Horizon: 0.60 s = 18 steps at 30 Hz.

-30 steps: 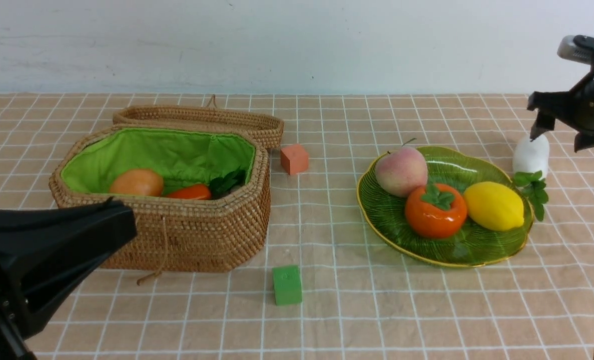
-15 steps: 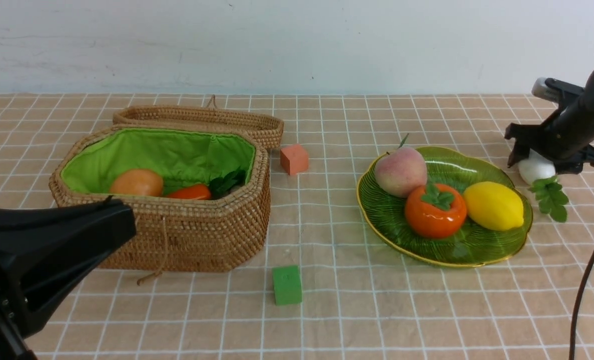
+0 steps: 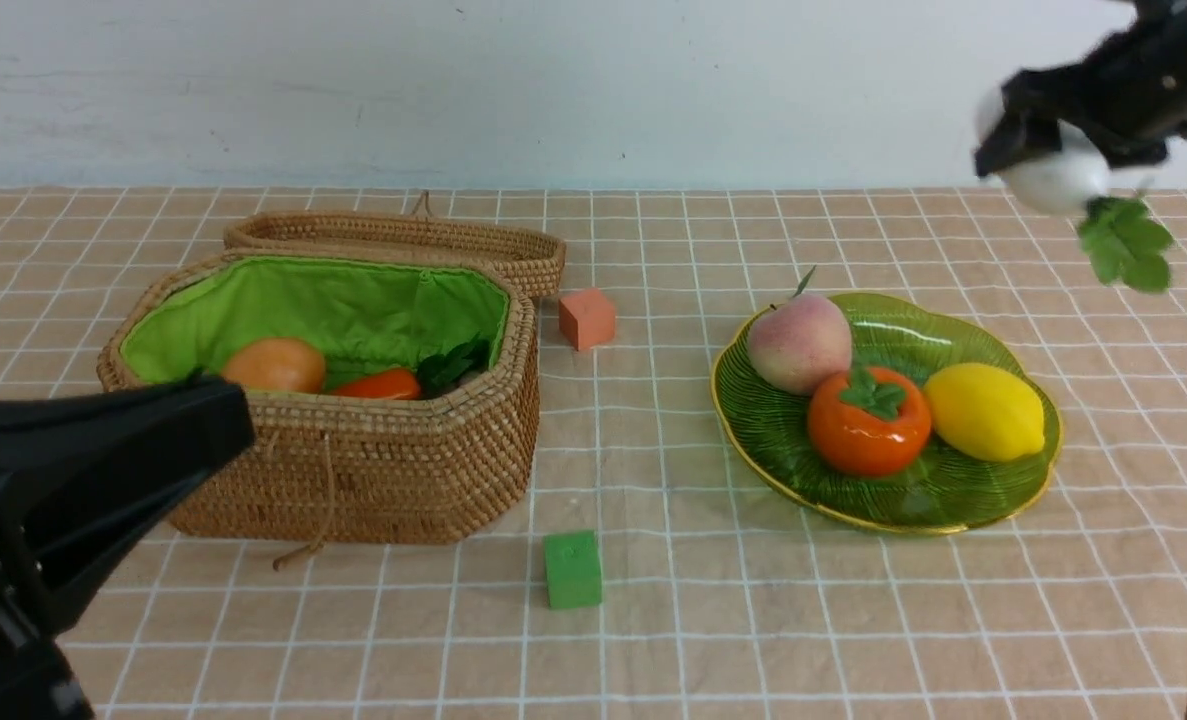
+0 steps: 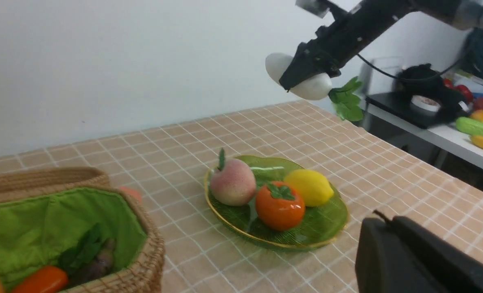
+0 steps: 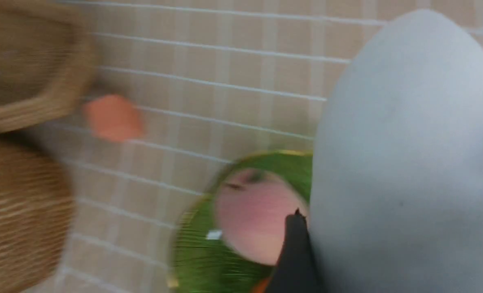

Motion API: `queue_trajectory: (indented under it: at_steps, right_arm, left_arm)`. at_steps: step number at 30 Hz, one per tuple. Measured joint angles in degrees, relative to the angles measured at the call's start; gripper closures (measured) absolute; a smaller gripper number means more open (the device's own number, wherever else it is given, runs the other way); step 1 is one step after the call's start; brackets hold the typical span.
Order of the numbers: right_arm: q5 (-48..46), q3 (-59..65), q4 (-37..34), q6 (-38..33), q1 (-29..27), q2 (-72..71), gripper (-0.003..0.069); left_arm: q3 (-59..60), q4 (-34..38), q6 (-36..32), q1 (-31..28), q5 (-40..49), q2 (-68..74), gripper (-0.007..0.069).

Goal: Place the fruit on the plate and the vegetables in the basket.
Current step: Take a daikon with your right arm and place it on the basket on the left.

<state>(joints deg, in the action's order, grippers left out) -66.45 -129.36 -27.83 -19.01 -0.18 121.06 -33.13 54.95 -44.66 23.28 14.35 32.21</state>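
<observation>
My right gripper [image 3: 1045, 160] is shut on the white radish [image 3: 1058, 182] and holds it high above the table's far right, its green leaves [image 3: 1125, 243] dangling. The radish fills the right wrist view [image 5: 408, 162] beside one black finger [image 5: 294, 252]. The peach [image 3: 801, 343], persimmon [image 3: 868, 420] and lemon [image 3: 985, 412] lie on the green plate [image 3: 953, 495]. The open wicker basket [image 3: 373, 470] holds the potato [image 3: 273, 365], the carrot [image 3: 378, 384] and a dark eggplant [image 4: 99, 260]. My left gripper [image 3: 233, 425] is shut and empty, near the basket's front left.
An orange cube [image 3: 587, 318] sits behind the basket's right end. A green cube [image 3: 572, 569] sits in front, between basket and plate. The basket's lid [image 3: 403, 240] lies open behind it. A side table with other toys [image 4: 473, 128] stands beyond the table's right edge.
My right gripper came down on the radish beside the plate, closed on it and lifted it well above the table. The left gripper shifted slightly.
</observation>
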Motion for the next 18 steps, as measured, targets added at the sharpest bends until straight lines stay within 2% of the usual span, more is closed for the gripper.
queue_trajectory:
  at_steps: [1,2,4,6,7,8,10,14,18]
  right_arm:
    - [0.06,0.0,-1.41,-1.45,0.53,-0.2,0.0142]
    - [0.82,0.0,-7.36,-7.09,5.09,-1.31,0.0142]
    - [3.03,0.0,-14.65,-16.76,11.38,-1.6,0.0142]
    - [4.91,0.0,-18.58,-22.44,15.89,-1.36,0.0142]
    - [8.62,0.0,-21.82,-27.65,20.88,-0.58,0.0142]
    - [8.62,0.0,-22.18,-28.19,21.45,-0.46,0.0142]
    - [15.08,0.0,-24.14,-32.43,27.35,1.3,0.0142]
    - [28.16,0.0,-24.67,-38.07,34.8,6.01,0.0142]
    - [33.98,0.0,-24.86,-41.76,37.64,9.52,0.0142]
  left_arm:
    - [0.0,-0.24,0.21,0.0,-0.83,0.0,0.0617]
    - [0.0,-1.84,1.84,0.0,-4.21,0.0,0.0617]
    - [0.05,-4.26,3.16,-0.05,-7.75,0.0,0.0617]
    - [0.12,-5.1,3.35,-0.05,-8.93,0.0,0.0617]
    - [0.57,-6.4,3.35,-0.05,-10.51,0.0,0.0617]
    - [0.74,-6.67,3.41,-0.05,-10.67,0.0,0.0617]
    - [2.07,-7.97,3.53,-0.05,-12.26,0.0,0.0617]
    - [6.15,-8.43,3.53,-0.05,-16.37,0.0,0.0617]
    - [7.75,-8.43,3.53,-0.05,-18.95,0.0,0.0617]
